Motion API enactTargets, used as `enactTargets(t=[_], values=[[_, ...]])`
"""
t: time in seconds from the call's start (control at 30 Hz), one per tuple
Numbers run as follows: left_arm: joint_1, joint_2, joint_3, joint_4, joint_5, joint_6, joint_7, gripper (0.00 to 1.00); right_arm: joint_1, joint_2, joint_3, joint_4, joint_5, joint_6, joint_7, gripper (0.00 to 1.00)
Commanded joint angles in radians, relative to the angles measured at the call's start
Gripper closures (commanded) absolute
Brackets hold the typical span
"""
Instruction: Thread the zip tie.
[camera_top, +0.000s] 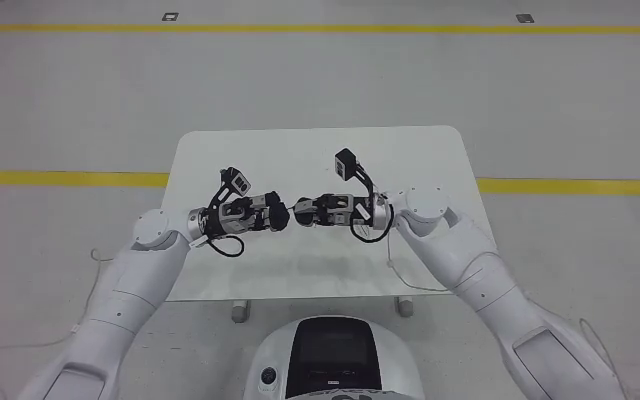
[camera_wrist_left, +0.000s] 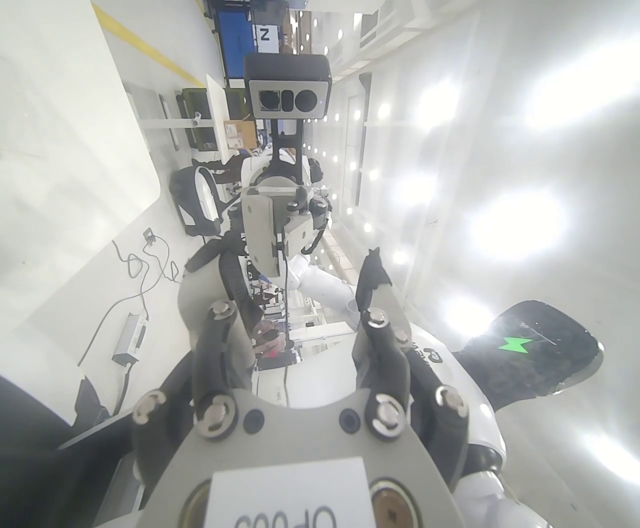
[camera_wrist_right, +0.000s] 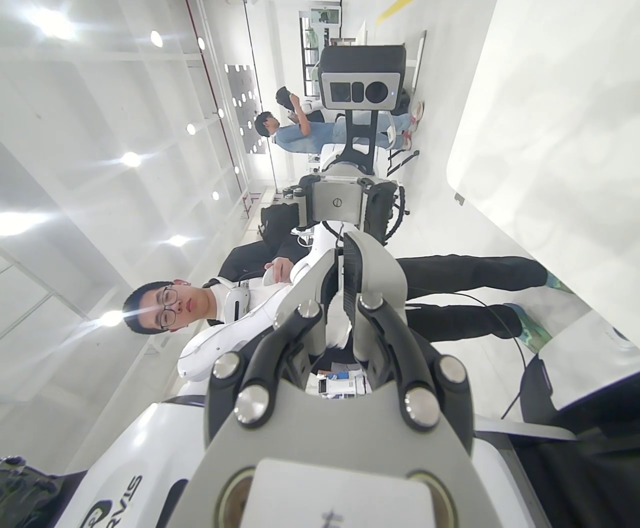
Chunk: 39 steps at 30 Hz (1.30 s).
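Above the middle of the white table (camera_top: 320, 150) my two grippers face each other tip to tip. My right gripper (camera_top: 304, 212) (camera_wrist_right: 342, 250) is shut, and a thin dark zip tie (camera_wrist_left: 281, 250) runs out from between its pressed fingers toward the other arm. In the left wrist view this gripper (camera_wrist_left: 272, 260) is seen head-on with the tie hanging from it. My left gripper (camera_top: 277, 215) (camera_wrist_left: 297, 267) stands open; its fingers (camera_wrist_left: 372, 280) are spread wide on either side of the tie without touching it. In the top view the tie is just visible as a thin dark line between the fingertips.
Both arms hover above bare table surface (camera_wrist_right: 550, 150), with its rounded edges well away from the grippers. Cables and a power brick (camera_wrist_left: 127, 345) lie on the floor beyond the table edge.
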Motion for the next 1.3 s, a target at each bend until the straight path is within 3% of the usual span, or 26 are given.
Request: enactTargets(t=[0.0,0.4,0.77,1.27], values=[[0.000,0.000,0.000,0.000,0.000,0.000,0.000,0.66,0.000,-0.001,0.000,0.002,0.002,-0.002,-0.001,1.00],[-0.007,-0.003,0.004,0.006,-0.002,-0.001,0.008,0.69,-0.017,-0.008,0.030,0.011,0.045,-0.032,-0.047,1.00],[-0.019,-0.011,0.016,0.015,-0.016,-0.004,0.026,0.67,-0.018,-0.012,0.022,0.004,0.020,-0.005,-0.049,1.00],[-0.030,-0.018,0.028,0.033,-0.016,-0.001,0.025,0.81,-0.017,-0.017,0.024,0.007,0.001,0.018,-0.043,1.00]])
